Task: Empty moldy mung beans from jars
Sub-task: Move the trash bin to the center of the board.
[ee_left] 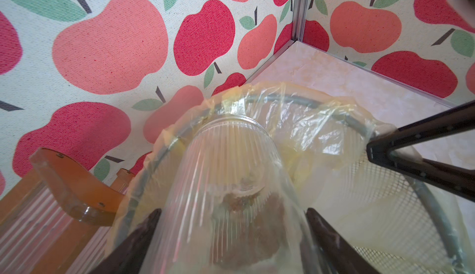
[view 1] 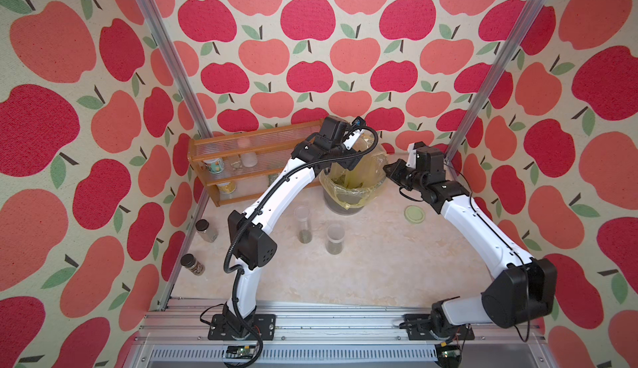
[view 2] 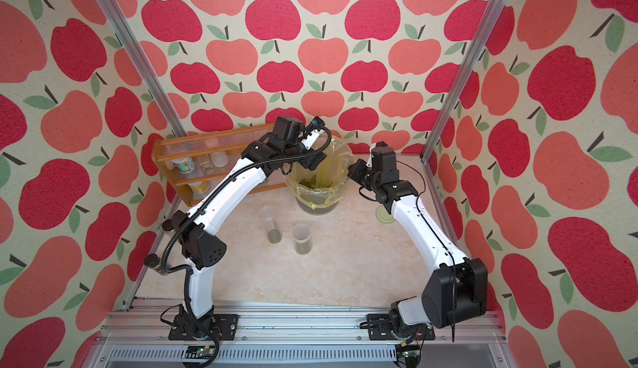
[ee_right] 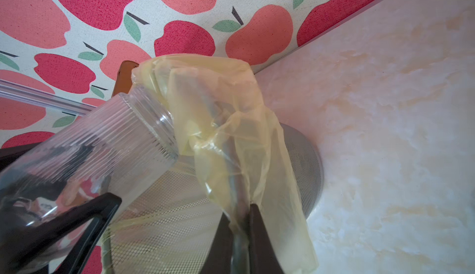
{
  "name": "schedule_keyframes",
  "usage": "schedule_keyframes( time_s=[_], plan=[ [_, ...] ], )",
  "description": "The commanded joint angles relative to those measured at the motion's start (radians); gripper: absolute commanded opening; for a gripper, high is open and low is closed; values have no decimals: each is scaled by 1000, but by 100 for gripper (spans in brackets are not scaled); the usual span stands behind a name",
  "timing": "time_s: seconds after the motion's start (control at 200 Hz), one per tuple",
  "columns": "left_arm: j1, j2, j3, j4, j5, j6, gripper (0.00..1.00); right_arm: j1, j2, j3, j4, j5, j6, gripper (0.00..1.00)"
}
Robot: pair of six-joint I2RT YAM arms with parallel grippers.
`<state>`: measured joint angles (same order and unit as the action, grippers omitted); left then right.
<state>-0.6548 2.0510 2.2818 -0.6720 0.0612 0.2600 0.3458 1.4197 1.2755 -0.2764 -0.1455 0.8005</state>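
Ribbed jar [ee_left: 226,157]: tipped, mouth over bin [view 1: 341,207], clamped in left gripper [ee_left: 234,211].
Right gripper [ee_right: 237,212]: pinched on bag [ee_right: 218,105] rim, bin's 3 o'clock.
Mung beans [view 2: 309,181]: heaped inside bag.
Tall jar [view 1: 303,224], short jar [view 1: 335,238]: upright, bin's 7 and 6 o'clock.

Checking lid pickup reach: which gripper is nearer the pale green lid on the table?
Right. The right gripper pinches the bin liner at the rim, on the side toward the lid; the left gripper holds the ribbed jar tilted over the bin, farther away.
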Motion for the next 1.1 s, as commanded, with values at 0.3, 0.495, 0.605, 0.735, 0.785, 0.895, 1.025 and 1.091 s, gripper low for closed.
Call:
schedule_keyframes(
  time_s=[0.3,0.495,0.605,0.735,0.785,0.895,1.025,1.091],
  plan=[
    [6,-53,5,78,24,-13,64,-2,-33,82,-167,-43,-37,0],
    [7,-52,2,76,42,-9,64,-3,-60,84,-208,-45,-25,0],
    [6,-58,2,62,65,-11,64,-2,-85,63,-218,-46,-5,0],
    [-3,-79,-19,48,68,-8,64,-1,-114,40,-216,-43,18,0],
    [-6,-93,-29,46,68,-4,64,-1,-113,37,-213,-42,20,0],
    [-13,-116,-40,24,79,3,64,-1,-96,37,-200,-54,31,18],
    [-15,-128,-18,-40,98,5,65,1,-87,28,-179,-56,25,79],
    [-14,-135,-15,-65,100,5,64,2,-99,25,-175,-36,9,88]
  ],
)
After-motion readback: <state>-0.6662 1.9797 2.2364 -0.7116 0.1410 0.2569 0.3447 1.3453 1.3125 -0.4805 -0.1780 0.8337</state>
